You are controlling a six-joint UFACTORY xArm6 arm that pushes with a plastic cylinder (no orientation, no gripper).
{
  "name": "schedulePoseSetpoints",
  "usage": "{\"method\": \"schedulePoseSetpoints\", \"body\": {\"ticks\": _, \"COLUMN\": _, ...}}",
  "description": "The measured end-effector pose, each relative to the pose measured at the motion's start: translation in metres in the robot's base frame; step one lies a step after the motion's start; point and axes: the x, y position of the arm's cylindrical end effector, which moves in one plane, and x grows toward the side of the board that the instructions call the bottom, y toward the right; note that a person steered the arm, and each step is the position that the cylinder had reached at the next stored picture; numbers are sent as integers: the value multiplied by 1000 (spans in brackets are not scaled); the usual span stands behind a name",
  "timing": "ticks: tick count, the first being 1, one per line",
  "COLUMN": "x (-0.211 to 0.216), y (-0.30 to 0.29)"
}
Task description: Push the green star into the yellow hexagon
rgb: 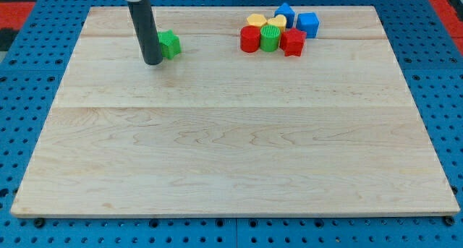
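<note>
The green star (170, 44) lies on the wooden board (231, 132) at the view's upper left. My tip (153, 61) stands right against the star's left side, touching or nearly touching it. The rod rises from there to the view's top edge. The yellow hexagon (257, 20) sits at the view's upper right, at the back left of a tight cluster of blocks. The star is well to the left of it, with bare board between them.
The cluster holds a second yellow block (277, 23), a red cylinder (249, 39), a green cylinder (270, 39), a red star-like block (293, 42), and two blue blocks (285, 14) (308, 24). Blue pegboard (29, 74) surrounds the board.
</note>
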Motion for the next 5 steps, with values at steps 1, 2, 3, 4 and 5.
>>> {"method": "schedulePoseSetpoints", "body": {"ticks": 1, "x": -24, "y": 4}}
{"method": "schedulePoseSetpoints", "body": {"ticks": 2, "x": -38, "y": 7}}
{"method": "schedulePoseSetpoints", "body": {"ticks": 3, "x": -46, "y": 15}}
{"method": "schedulePoseSetpoints", "body": {"ticks": 4, "x": -46, "y": 5}}
{"method": "schedulePoseSetpoints", "body": {"ticks": 5, "x": -54, "y": 25}}
